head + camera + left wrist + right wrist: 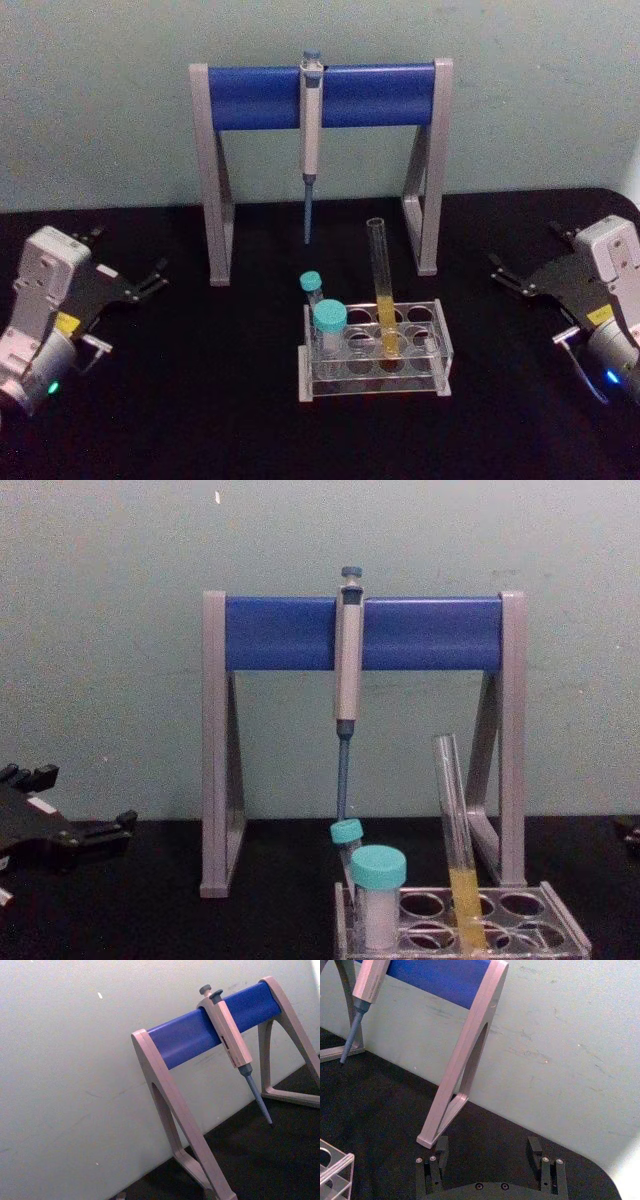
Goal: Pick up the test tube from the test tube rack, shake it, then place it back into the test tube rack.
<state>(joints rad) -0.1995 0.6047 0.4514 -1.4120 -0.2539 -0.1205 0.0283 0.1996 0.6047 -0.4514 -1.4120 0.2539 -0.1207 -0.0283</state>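
We see a pipette stand against a pale wall.
Its blue bar spans two grey legs. A pipette hangs from the bar, its thin tip just above the black table, midway between the two legs.

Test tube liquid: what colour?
Yellow, in the lower part of the test tube; shows best in the chest view.
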